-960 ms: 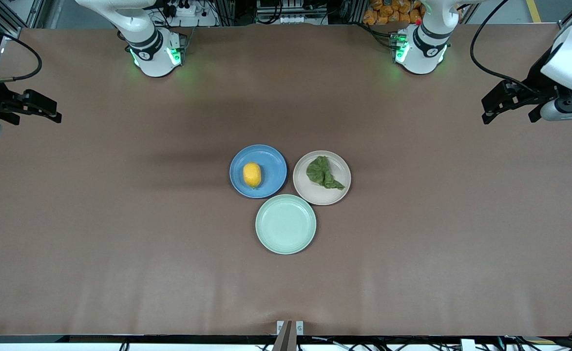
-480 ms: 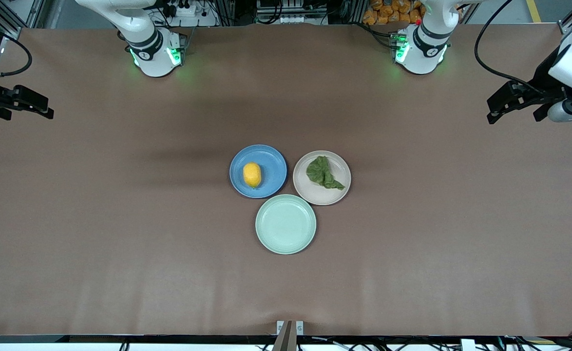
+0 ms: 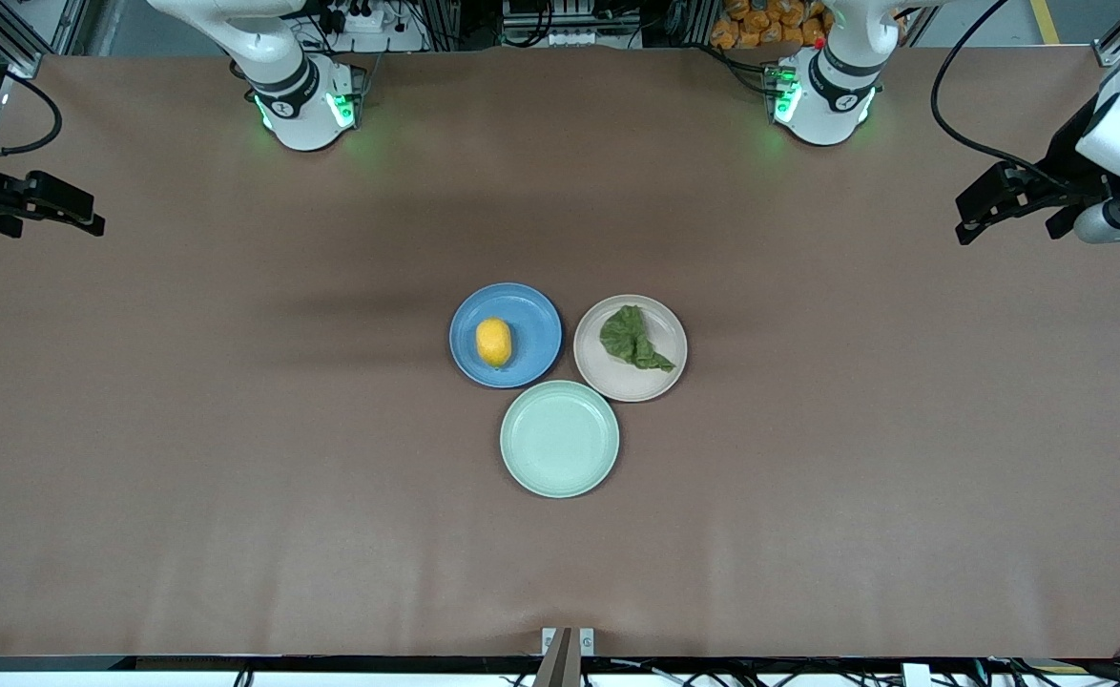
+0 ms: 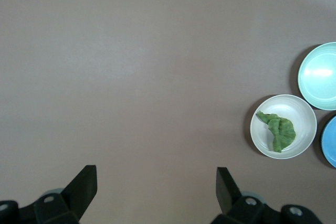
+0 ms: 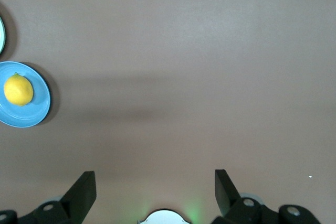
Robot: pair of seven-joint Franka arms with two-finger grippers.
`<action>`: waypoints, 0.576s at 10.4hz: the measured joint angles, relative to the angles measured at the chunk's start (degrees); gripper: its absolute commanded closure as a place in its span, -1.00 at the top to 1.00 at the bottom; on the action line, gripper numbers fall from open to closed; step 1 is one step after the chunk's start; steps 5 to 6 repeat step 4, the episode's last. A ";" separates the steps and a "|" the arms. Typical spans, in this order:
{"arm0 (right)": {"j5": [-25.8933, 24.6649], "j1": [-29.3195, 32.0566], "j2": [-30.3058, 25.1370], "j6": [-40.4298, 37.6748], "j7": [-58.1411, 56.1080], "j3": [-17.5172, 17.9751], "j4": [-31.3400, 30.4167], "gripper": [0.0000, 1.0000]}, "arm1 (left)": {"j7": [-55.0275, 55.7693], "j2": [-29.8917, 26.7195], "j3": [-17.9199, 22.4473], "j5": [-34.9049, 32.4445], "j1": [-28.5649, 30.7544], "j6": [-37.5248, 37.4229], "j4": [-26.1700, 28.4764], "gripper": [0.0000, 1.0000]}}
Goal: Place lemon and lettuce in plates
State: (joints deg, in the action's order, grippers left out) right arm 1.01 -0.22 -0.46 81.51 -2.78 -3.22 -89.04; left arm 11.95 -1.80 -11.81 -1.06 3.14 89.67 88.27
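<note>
The yellow lemon (image 3: pixel 494 343) lies in the blue plate (image 3: pixel 531 315) at the table's middle; both also show in the right wrist view, the lemon (image 5: pixel 18 89) on the blue plate (image 5: pixel 39 109). The green lettuce (image 3: pixel 632 339) lies in the beige-pink plate (image 3: pixel 660 382); in the left wrist view the lettuce (image 4: pixel 279 131) lies on that plate (image 4: pixel 302 116). My left gripper (image 3: pixel 968 219) is open and empty, high over the left arm's end of the table. My right gripper (image 3: pixel 93 221) is open and empty, high over the right arm's end.
An empty mint-green plate (image 3: pixel 560 439) sits nearer the front camera, touching both other plates; it also shows in the left wrist view (image 4: pixel 318 75). The two arm bases (image 3: pixel 302 105) (image 3: pixel 822 95) stand at the table's edge farthest from the front camera. Brown tabletop (image 3: pixel 236 477) surrounds the plates.
Both grippers have drawn slightly outward toward their ends of the table over the last second. The plates, lemon and lettuce have not moved.
</note>
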 measured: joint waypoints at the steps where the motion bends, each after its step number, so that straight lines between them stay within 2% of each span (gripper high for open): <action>1: 0.00 -0.01 0.03 0.00 0.00 -0.01 0.05 1.00 | -0.01 0.19 0.00 -0.01 0.00 -0.12 0.00 1.00; 6: 0.00 -0.12 0.19 0.00 0.00 -0.05 0.06 1.00 | -0.02 0.90 0.00 -0.02 0.02 -2.09 0.00 1.00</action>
